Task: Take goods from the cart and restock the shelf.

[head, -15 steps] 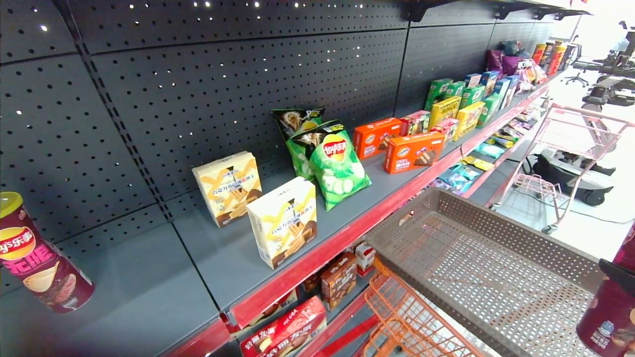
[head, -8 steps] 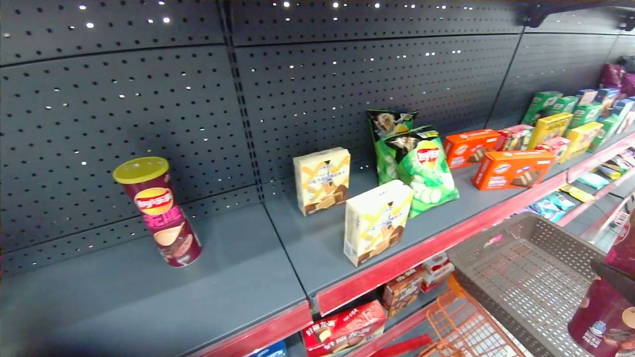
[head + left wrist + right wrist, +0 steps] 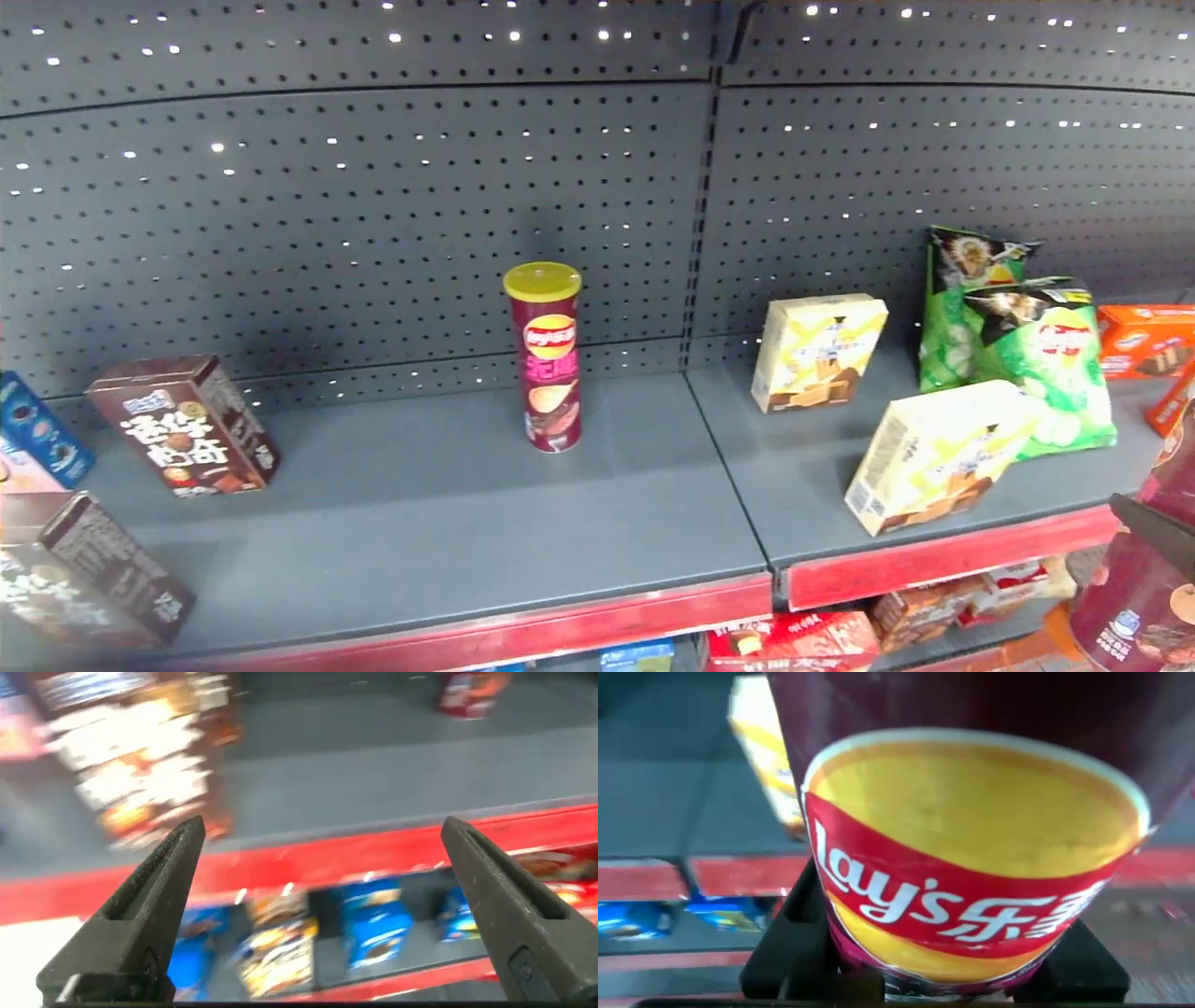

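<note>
While the right gripper (image 3: 934,975) clamps a maroon chip can (image 3: 971,859), that can sits nearest, at the right end before the shelf (image 3: 448,504). In the head view its long axis runs near vertical with a slight lean, and a black finger (image 3: 1153,527) crosses it; which end is up cannot be told. The right wrist view adds the yellow and red label band.

Also in front, the left gripper (image 3: 322,905) hangs wide open and holds nothing, facing the red front lip (image 3: 308,854). Its wrist view adds blue packets (image 3: 374,933) on the tier below.

On the deck, a cream wafer box (image 3: 938,457) lies tilted near the lip, and brown boxes (image 3: 182,425) stand at the left. Farther back, a second chip can (image 3: 543,359) stands upright mid-shelf, axis vertical, yellow lid (image 3: 541,278) up. To its right come another cream box (image 3: 817,350), green chip bags (image 3: 1027,355) and orange boxes (image 3: 1144,341), all before the perforated back panel (image 3: 373,187).
</note>
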You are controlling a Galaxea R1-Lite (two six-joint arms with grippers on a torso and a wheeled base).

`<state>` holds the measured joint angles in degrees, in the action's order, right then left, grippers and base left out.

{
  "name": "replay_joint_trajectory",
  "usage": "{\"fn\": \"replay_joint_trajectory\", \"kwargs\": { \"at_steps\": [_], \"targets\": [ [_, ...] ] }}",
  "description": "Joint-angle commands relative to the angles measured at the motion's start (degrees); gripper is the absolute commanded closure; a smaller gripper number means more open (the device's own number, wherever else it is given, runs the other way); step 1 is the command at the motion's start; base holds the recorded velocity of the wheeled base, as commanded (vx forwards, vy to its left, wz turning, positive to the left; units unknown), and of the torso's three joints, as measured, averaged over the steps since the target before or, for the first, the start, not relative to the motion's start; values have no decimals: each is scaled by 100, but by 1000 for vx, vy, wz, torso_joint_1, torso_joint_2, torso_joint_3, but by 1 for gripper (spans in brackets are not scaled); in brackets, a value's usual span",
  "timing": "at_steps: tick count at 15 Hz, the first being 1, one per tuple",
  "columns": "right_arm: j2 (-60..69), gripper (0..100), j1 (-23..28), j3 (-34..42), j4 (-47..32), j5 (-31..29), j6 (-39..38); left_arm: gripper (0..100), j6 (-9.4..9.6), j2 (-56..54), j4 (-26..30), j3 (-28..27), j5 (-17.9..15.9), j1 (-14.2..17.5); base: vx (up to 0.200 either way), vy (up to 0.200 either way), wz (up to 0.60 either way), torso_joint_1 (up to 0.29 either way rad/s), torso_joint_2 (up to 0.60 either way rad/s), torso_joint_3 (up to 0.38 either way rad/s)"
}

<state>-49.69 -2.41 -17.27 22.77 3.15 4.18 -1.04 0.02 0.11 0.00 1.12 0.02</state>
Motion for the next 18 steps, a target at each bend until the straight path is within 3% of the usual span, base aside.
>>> {"fn": "replay_joint_trajectory", "kwargs": {
  "at_steps": [1, 8, 13, 18],
  "targets": [
    [12, 100, -5, 14, 8, 2, 4, 0, -2, -2, -2, 0, 2, 6, 0, 0, 0, 0, 0, 0],
    [943, 100, -14, 75, 34, 72, -313, 0, -2, -2, -2, 0, 2, -2, 0, 0, 0, 0, 0, 0],
    [1269, 100, -761, 93, 210, 160, -295, 0, -2, -2, -2, 0, 2, -2, 0, 0, 0, 0, 0, 0],
    [2192, 100, -550, 778, 157, 186, -207, 0, -2, -2, -2, 0, 2, 6, 0, 0, 0, 0, 0, 0]
  ]
}}
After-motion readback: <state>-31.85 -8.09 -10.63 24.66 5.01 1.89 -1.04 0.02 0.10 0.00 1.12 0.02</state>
